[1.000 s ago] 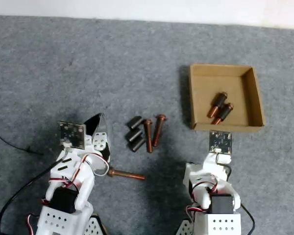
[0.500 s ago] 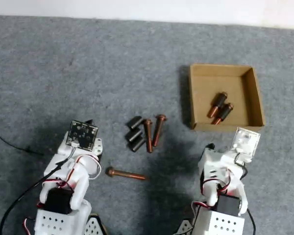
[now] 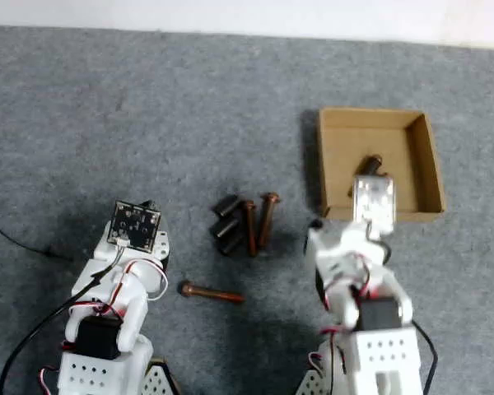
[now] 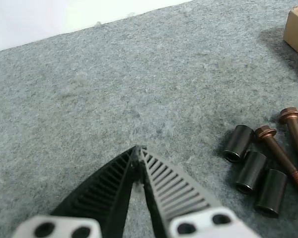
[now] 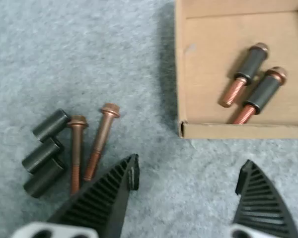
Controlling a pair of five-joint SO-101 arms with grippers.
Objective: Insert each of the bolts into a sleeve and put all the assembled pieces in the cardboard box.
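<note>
Three dark sleeves point(image 3: 226, 225) lie in a row beside two copper bolts point(image 3: 258, 222) mid-table. A third bolt point(image 3: 211, 292) lies alone nearer the arms. The cardboard box point(image 3: 330, 164) holds two assembled pieces point(image 5: 253, 79). My left gripper point(image 4: 138, 149) is shut and empty over bare carpet, with the sleeves point(image 4: 251, 170) and bolts point(image 4: 279, 155) off to one side. My right gripper point(image 5: 191, 171) is open and empty, hovering before the box's front wall point(image 5: 238, 130). One of its fingers point(image 5: 124, 181) sits close to the two bolts point(image 5: 89, 146) and the sleeves point(image 5: 43, 152).
Grey carpet covers the table, with a white wall edge point(image 3: 247, 16) at the back. A thin black wire point(image 3: 29, 247) lies at the left. Both arm bases point(image 3: 107, 362) stand at the front edge.
The left gripper, still shut, has drawn back a little. The right arm swung right, then forward and left up to the box's front wall.
</note>
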